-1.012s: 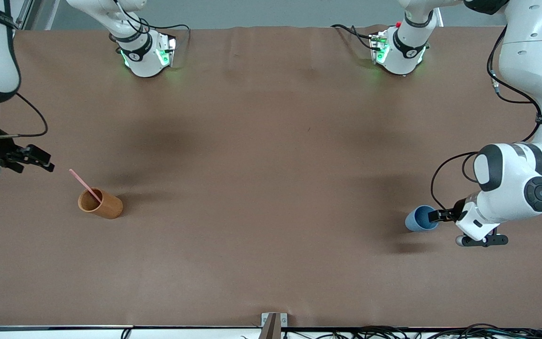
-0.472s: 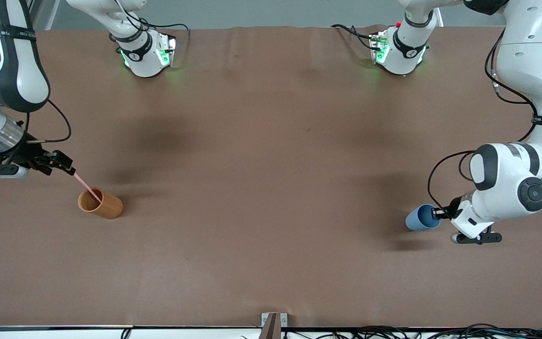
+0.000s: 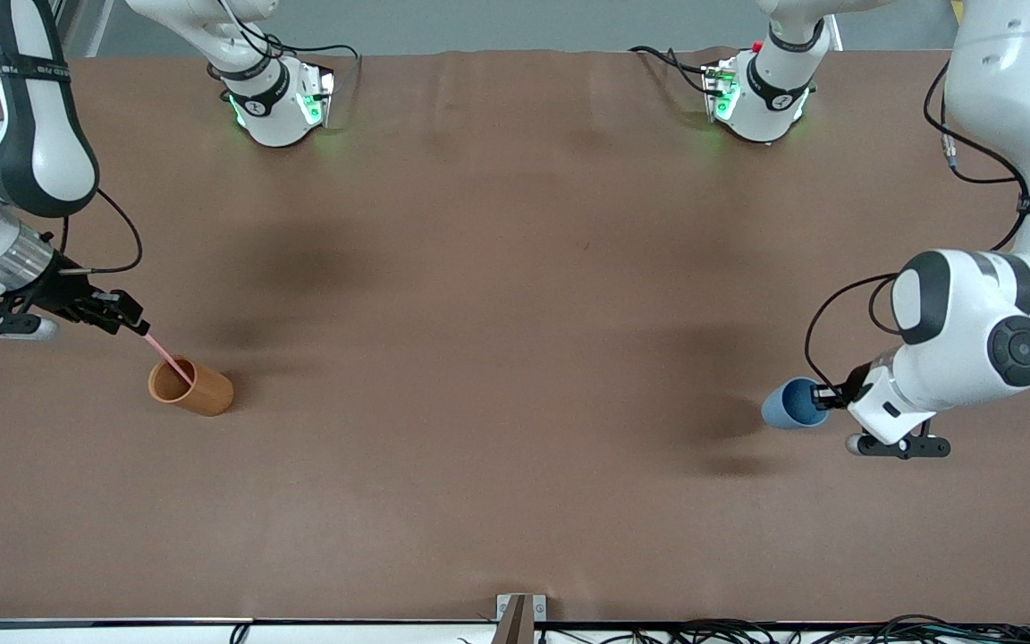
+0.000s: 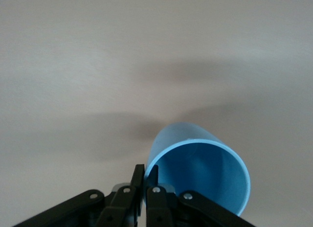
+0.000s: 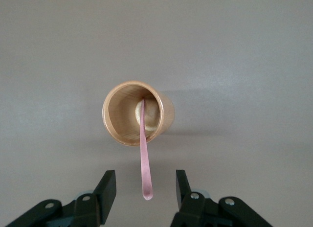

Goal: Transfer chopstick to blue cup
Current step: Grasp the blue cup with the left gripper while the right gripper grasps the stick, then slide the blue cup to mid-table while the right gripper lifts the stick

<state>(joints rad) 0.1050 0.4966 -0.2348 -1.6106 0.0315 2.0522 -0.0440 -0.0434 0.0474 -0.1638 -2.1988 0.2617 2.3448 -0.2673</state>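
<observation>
The pale pink chopstick [image 3: 166, 356] leans in the orange-brown cup [image 3: 191, 387] near the right arm's end of the table; it also shows in the right wrist view [image 5: 145, 158]. My right gripper [image 3: 130, 319] is open, its jaws on either side of the stick's upper tip [image 5: 146, 195] without touching it. My left gripper [image 3: 823, 396] is shut on the rim of the blue cup [image 3: 788, 404], one finger inside and one outside, and holds it about upright; it also shows in the left wrist view [image 4: 200, 175].
The brown table cover [image 3: 515, 358] lies flat between the two cups. The arm bases [image 3: 278, 103] stand along the edge farthest from the front camera. A small bracket [image 3: 519, 617] sits at the nearest edge.
My right gripper has moved in from the table's end until its open jaws flank the chopstick's tip. My left gripper has shifted the blue cup slightly toward the table's middle and lifted it.
</observation>
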